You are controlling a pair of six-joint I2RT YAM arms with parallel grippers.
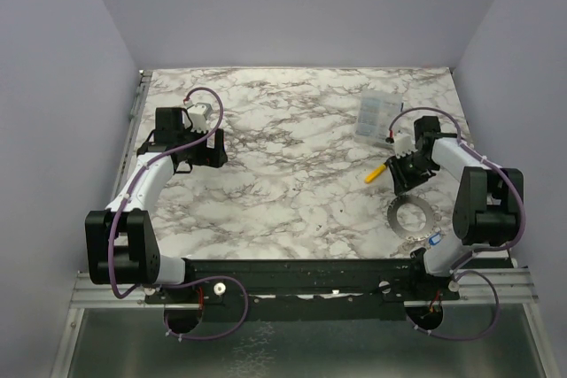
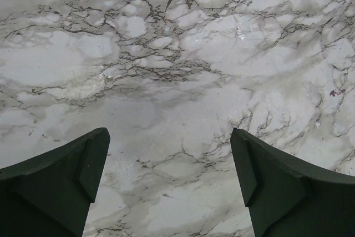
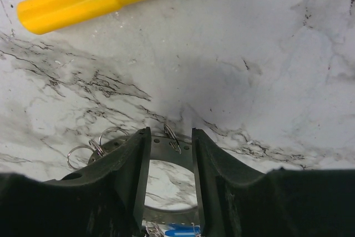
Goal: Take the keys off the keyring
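Right wrist view shows the right gripper (image 3: 170, 132) low over the grey keyring (image 3: 158, 149), its fingers close together. I cannot tell if they pinch anything. A blue key (image 3: 180, 228) lies by the keyring's near edge, and the left gripper (image 2: 169, 159) is spread wide above the marble table (image 2: 177, 54).

Tabletop (image 1: 292, 130) was white marble-pattern with grey-black veining, evenly lit from above, with soft shadows and a faint sheen in the close wrist views. Plain pale lavender-grey panels boxed it on three sides: back wall (image 1: 301, 6) upright, left wall (image 1: 53, 112) and right wall (image 1: 523, 86) meeting it at the far corners. A slotted aluminium rail (image 1: 301, 294) ran along the near edge, a thinner metal strip (image 1: 133, 121) ran down the left side, and a dull grey-green floor (image 1: 292, 347) lay below.
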